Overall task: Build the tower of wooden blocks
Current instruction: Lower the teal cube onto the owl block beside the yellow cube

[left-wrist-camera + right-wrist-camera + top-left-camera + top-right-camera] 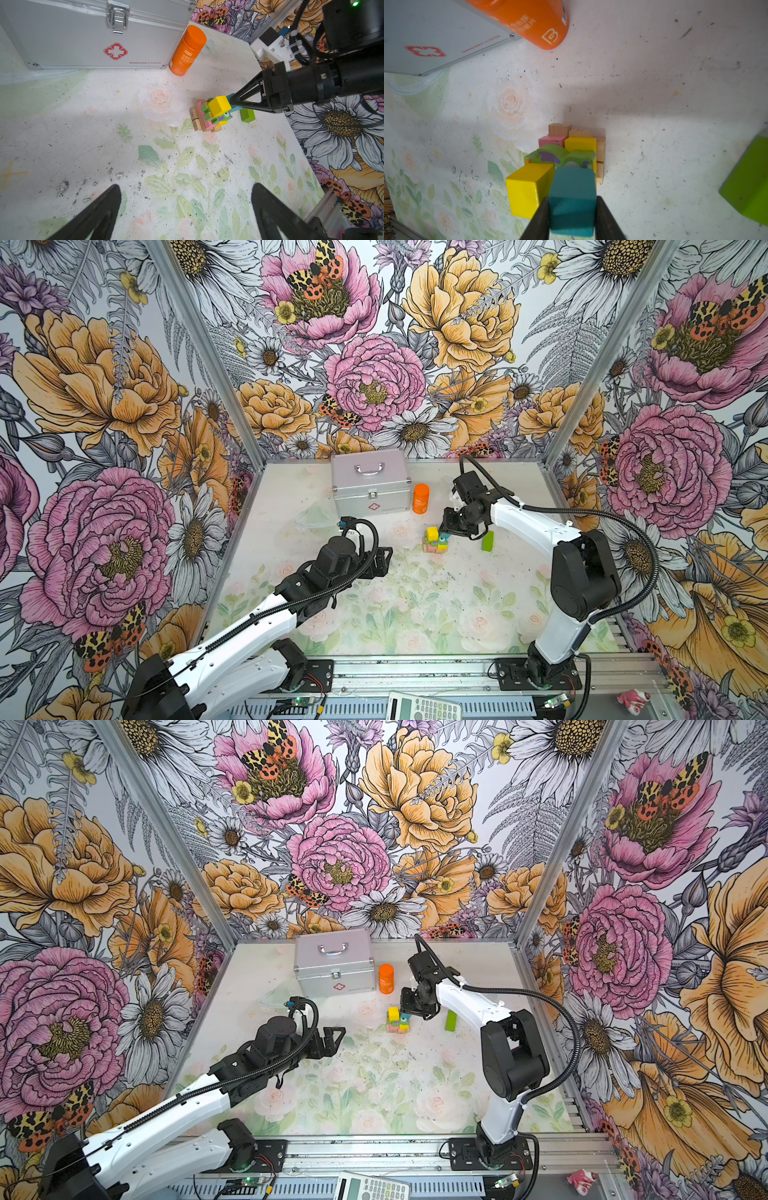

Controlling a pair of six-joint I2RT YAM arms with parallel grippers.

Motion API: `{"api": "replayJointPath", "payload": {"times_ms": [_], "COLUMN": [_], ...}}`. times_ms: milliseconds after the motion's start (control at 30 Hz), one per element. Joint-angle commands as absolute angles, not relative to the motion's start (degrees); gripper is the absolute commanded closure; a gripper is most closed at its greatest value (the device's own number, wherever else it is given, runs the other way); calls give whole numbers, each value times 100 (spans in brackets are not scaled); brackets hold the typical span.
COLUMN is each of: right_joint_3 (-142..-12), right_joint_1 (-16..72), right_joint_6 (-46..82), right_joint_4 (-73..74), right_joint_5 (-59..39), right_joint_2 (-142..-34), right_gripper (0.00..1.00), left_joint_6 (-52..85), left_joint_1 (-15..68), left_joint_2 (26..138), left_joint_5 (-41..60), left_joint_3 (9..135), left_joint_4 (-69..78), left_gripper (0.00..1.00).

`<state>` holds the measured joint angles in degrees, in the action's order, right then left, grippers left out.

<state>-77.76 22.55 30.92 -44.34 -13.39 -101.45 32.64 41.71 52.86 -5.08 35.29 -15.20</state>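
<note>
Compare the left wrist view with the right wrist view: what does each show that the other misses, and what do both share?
Left wrist only: the left arm's open fingers and the latch on the silver metal case. Right wrist only: how the right arm's fingers clamp two sides of the teal wooden cube. Both: the multicoloured block tower, the lime-green wooden bar lying apart from it, the orange plastic bottle and the case's red cross.

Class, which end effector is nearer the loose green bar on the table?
The right. The right end effector, shut on the teal cube at the tower, is just beside the green bar; the left end effector hangs open to the left of the tower.
</note>
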Motion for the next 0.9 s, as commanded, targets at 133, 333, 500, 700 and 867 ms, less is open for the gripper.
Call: {"api": "replayJointPath", "payload": {"times_ms": [133,333,500,700,867], "right_joint_3": [-7868,-7852,-7841,-7835,-7822], "right_joint_1": [2301,2303,2311,2321,2329], "right_joint_6": [3041,3034,3041,3047,3050], "right_joint_4": [-4456,-4457,-4465,-4474,-4482], "right_joint_5": [-1336,-1328,-1328,-1336,-1327], "right_joint_2": [-10151,-10125,-10090,-10068,-10038], "right_gripper": [65,65,65,65,66], "left_joint_6": [3287,3285,3287,3287,3294], "left_joint_1": [4115,4119,4113,4113,4118], "left_joint_2": [5245,5231,5232,5199,5167], "left_joint_5": [-580,-571,-561,-556,-545], "left_joint_3": [3494,3515,3524,3533,3524], "left_joint_4": [-1468,-1485,-1477,-1503,-1498], "left_gripper": [1,1,1,1,1]}}
